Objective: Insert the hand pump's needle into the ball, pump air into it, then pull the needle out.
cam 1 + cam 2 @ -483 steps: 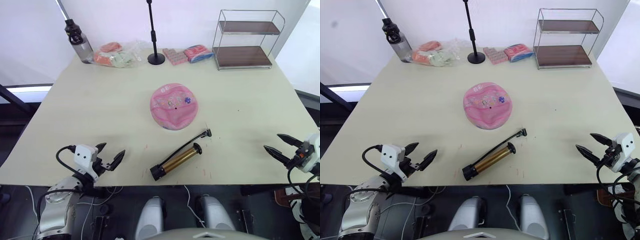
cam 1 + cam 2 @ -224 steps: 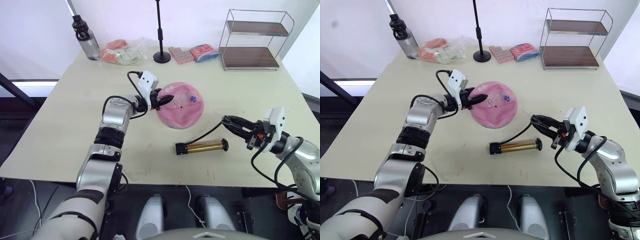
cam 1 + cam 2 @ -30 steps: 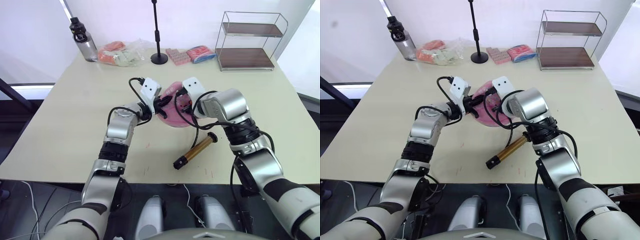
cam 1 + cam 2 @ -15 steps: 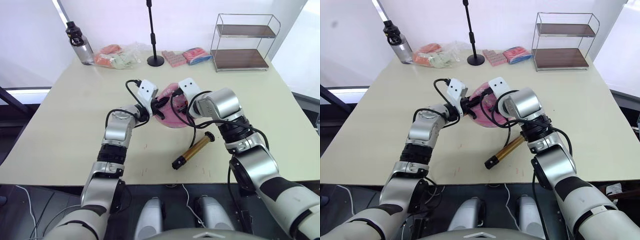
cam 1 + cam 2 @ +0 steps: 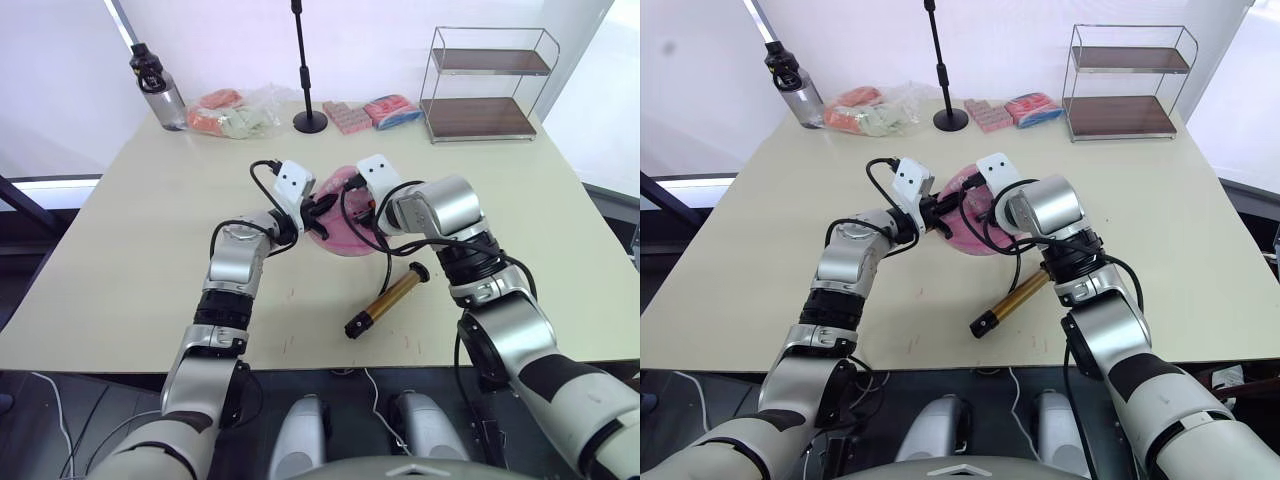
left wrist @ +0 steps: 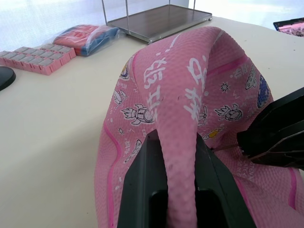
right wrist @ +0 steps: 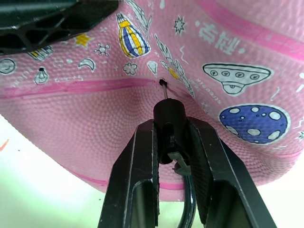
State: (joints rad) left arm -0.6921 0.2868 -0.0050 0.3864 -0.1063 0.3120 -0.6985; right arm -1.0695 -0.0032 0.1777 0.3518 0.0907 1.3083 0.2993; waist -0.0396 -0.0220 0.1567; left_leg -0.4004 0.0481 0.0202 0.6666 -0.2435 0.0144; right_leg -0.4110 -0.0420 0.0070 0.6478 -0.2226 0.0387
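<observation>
The pink ball (image 6: 190, 95) is held up limp over the middle of the table. My left gripper (image 6: 173, 137) is shut on a raised fold of it. My right gripper (image 7: 173, 126) is shut on the needle's black fitting (image 7: 170, 118). The thin needle (image 7: 164, 90) has its tip at the dark valve hole (image 7: 162, 81); how deep it sits I cannot tell. The black hose (image 7: 187, 204) runs back from the fitting. The hand pump (image 5: 390, 298) lies on the table nearer the front, gold barrel slanted, black handle (image 5: 421, 272) toward the ball. Both grippers meet at the ball (image 5: 338, 232).
Along the table's far edge stand a dark bottle (image 5: 147, 72), bagged packets (image 5: 232, 110), a black stand's round base (image 5: 310, 122), a pink box (image 5: 348, 114) and a two-tier wire shelf (image 5: 485, 85).
Over the earlier frames my left gripper took hold of the ball, and my right brought the needle end to it. In the last second only the camera shifted slightly.
</observation>
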